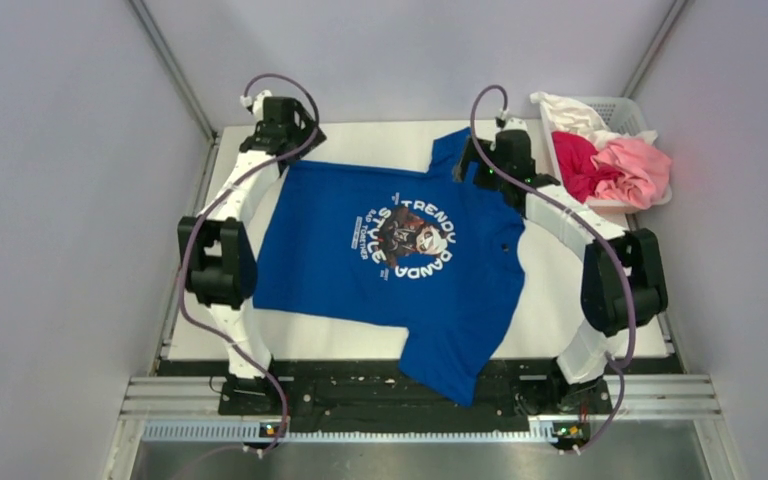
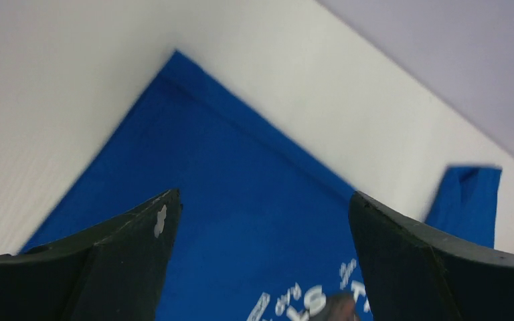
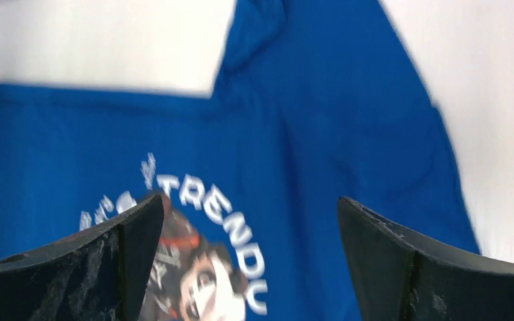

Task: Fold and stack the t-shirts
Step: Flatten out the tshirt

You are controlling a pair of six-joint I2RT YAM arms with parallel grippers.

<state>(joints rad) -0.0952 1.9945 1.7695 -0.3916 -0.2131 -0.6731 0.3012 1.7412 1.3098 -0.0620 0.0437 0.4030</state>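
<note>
The royal blue t-shirt (image 1: 360, 270) lies spread flat on the white table, print up, its panda print (image 1: 407, 236) and white lettering in the middle. One sleeve hangs over the near table edge and the other lies at the far side. My left gripper (image 1: 293, 135) is open and empty above the shirt's far left corner. My right gripper (image 1: 495, 165) is open and empty above the far right part. The left wrist view shows blue cloth (image 2: 241, 200) between the open fingers (image 2: 134, 254). The right wrist view shows the print (image 3: 194, 274) and blue cloth (image 3: 348, 134).
A white lattice basket (image 1: 628, 112) stands at the far right of the table. It holds a magenta tee (image 1: 578, 165), a pale pink tee (image 1: 638, 168) and a white tee (image 1: 572, 112), all crumpled. Grey walls close in on both sides.
</note>
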